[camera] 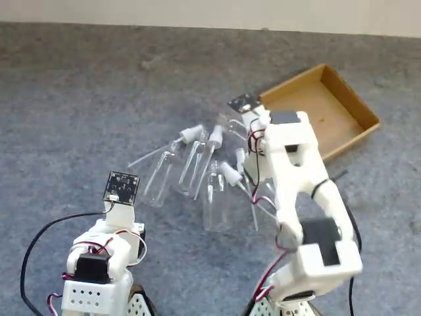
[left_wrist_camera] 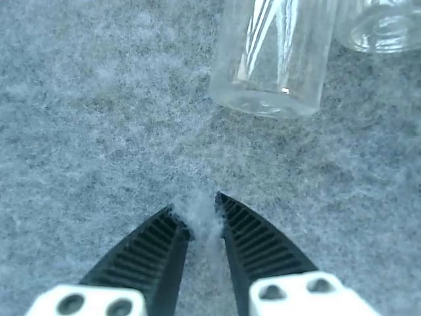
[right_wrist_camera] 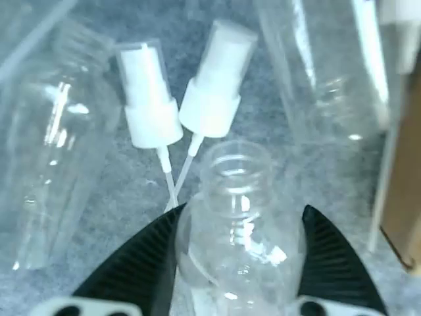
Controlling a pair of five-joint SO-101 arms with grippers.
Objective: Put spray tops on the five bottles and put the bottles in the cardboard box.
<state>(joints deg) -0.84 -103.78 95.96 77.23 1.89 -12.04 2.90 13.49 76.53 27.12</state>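
Grey felt surface (camera: 79, 85), pale wall strip (camera: 197, 10) behind. Left end effector (left_wrist_camera: 196, 204) shut above it; right end effector (right_wrist_camera: 245, 209) clamped on uncapped clear bottle (right_wrist_camera: 237, 171).

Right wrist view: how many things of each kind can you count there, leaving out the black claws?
Clear bottles: 3
White spray tops: 3, one cut off at the edge
Cardboard box: 1, only its side
Total: 7

Left fingers (left_wrist_camera: 158, 253) shut, right fingers (right_wrist_camera: 141, 260) wide
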